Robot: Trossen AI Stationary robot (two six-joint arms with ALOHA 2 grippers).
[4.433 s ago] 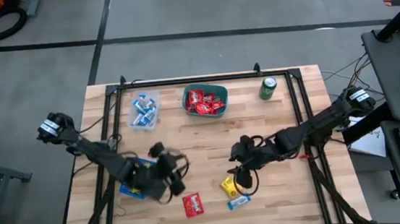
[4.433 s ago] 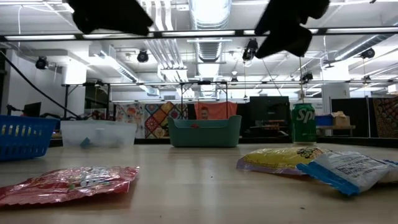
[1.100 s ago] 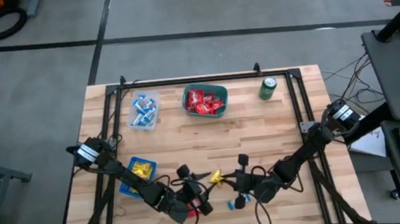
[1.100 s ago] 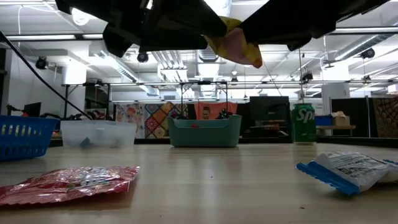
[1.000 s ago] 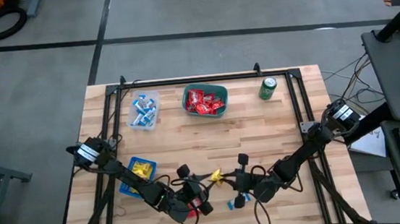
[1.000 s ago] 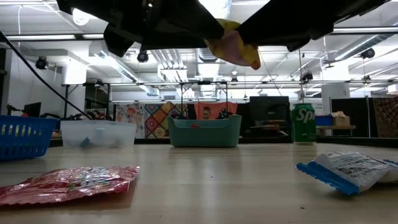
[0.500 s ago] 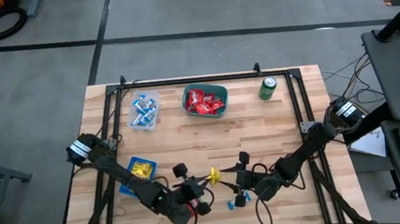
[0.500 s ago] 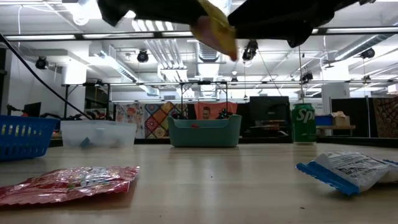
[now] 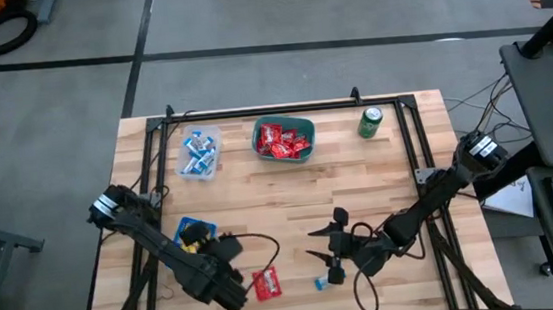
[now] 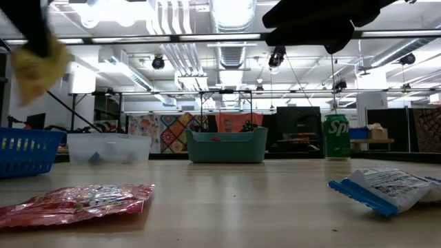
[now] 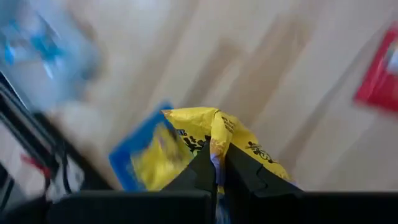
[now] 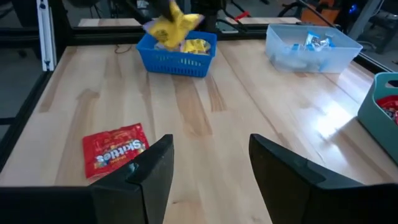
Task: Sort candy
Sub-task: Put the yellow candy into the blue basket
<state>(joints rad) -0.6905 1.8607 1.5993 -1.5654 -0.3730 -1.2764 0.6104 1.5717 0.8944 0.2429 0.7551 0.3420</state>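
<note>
Candy in a crinkled yellow packet [image 11: 214, 140] is pinched between the closed fingers of the left gripper [image 11: 214, 171], held in the air over the blue basket [image 9: 184, 226] at the lower left of the high view. The right wrist view shows it as a blurred yellow bundle [image 12: 174, 26] just above the basket's ribbed plastic rim [image 12: 177, 59], with more yellow packets [image 12: 198, 45] lying inside. A glossy red packet [image 9: 265, 283] lies flat on the pale wooden table [image 9: 290, 189] beside the left arm, at lower centre. A blue-and-white wrapper [image 10: 386, 189] lies at the low view's right edge, crumpled, with a blue border; from above only a scrap of it [image 9: 321, 284] shows beside the right gripper [image 9: 328, 256], whose fingers stand wide apart and hold nothing. Along the upper part of the high view sit a clear plastic tub [image 9: 197, 152] of blue-and-white sweets, a teal bin [image 9: 283, 139] of red packets, and a green can [image 9: 371, 122]. The low view shows the red packet's wrinkled edge [image 10: 76, 202].
</note>
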